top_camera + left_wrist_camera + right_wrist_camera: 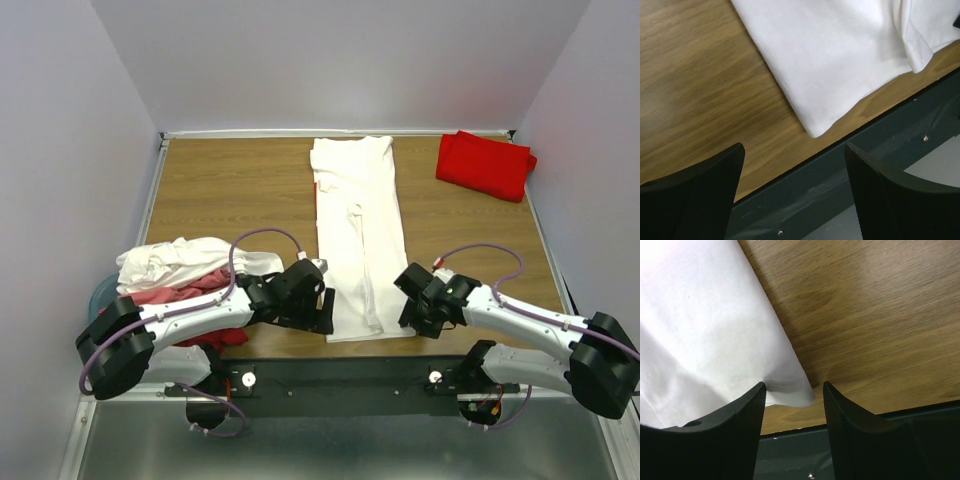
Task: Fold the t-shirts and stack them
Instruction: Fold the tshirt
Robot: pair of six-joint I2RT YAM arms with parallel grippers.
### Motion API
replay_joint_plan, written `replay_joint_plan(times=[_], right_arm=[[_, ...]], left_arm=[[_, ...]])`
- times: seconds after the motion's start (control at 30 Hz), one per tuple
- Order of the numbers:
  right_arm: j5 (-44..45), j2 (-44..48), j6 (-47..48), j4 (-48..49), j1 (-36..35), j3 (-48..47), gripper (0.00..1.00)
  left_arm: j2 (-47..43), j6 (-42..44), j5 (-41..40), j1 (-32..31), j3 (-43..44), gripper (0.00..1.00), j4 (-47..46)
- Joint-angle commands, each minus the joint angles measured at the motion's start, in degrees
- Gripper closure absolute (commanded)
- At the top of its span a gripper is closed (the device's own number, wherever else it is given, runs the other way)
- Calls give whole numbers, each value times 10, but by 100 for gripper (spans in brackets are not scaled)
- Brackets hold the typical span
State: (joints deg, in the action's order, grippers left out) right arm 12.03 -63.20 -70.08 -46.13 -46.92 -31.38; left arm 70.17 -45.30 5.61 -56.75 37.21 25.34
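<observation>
A white t-shirt (358, 235), folded into a long strip, lies down the middle of the table. My left gripper (322, 312) is open and empty, just short of the strip's near left corner (815, 131), over the table's front edge; its fingers (695, 195) stand wide apart. My right gripper (408, 308) is open with the strip's near right corner (797, 392) lying between its fingertips (747, 410), not clamped. A folded red t-shirt (486, 164) lies at the back right. A loose pile of white (180, 262) and pink and red t-shirts (185, 292) sits at the left.
A pale blue tub (100, 296) shows partly under the pile at the table's left edge. The dark metal rail (850, 170) runs along the table's near edge, under both grippers. Grey walls close the table on three sides.
</observation>
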Motion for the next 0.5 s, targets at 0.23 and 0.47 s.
replay_joint_plan(times=[0.23, 0.47], right_arm=[[6, 18, -18, 17, -1, 27, 46], [4, 34, -27, 17, -1, 34, 49]], left_arm=[[59, -4, 35, -20, -29, 12, -72], [76, -3, 25, -22, -20, 20, -87]])
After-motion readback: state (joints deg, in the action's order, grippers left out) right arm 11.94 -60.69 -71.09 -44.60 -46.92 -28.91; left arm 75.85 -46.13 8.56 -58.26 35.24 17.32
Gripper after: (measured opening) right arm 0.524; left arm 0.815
